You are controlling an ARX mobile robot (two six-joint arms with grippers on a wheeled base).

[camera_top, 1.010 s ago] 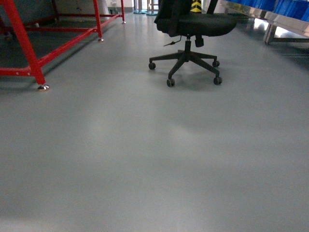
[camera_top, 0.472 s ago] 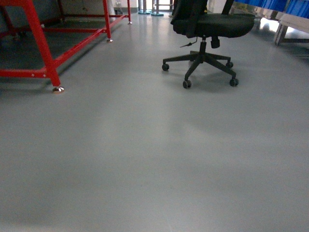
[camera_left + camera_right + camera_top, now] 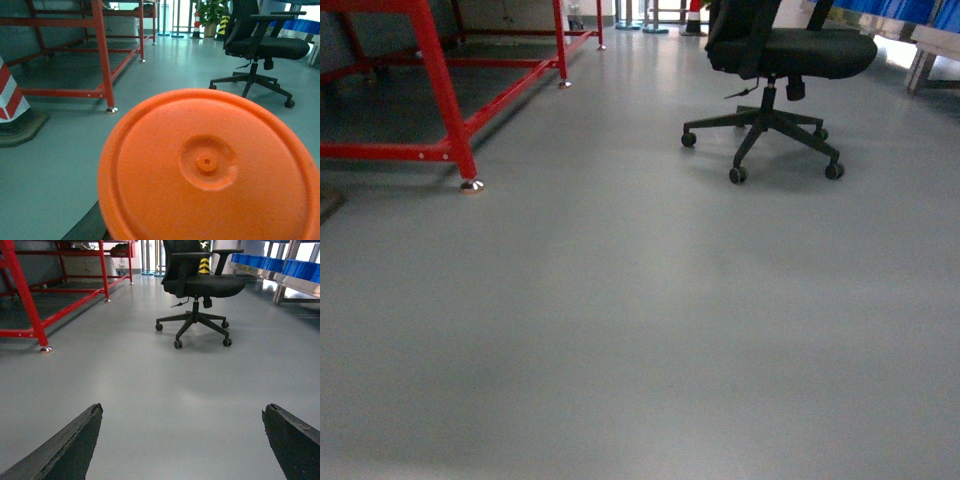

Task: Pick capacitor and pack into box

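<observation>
The smooth grey floor (image 3: 640, 330) fills most of every view, broad and bare ahead of the robot. To the left stands a red tubular steel frame (image 3: 445, 95) on small metal feet; ahead and to the right sits a black swivel office chair (image 3: 775, 70) on a five-star castor base. In the left wrist view a red-and-white striped cone (image 3: 12, 102) on a dark base stands at the far left, near the frame's leg.

The pink tub shows in no view, and no capacitor can be made out for certain, so which way they lie from either arm cannot be told; judging by this, the base is in transit and no reach is due yet.

A round orange plastic disc (image 3: 210, 167), with a small raised hub at its centre, blocks most of the left wrist view; the left gripper holds it. The right gripper (image 3: 182, 440) stands wide open, its two dark fingertips (image 3: 75, 440) apart over bare floor, holding nothing.

The widest free lane runs between frame and chair.
</observation>
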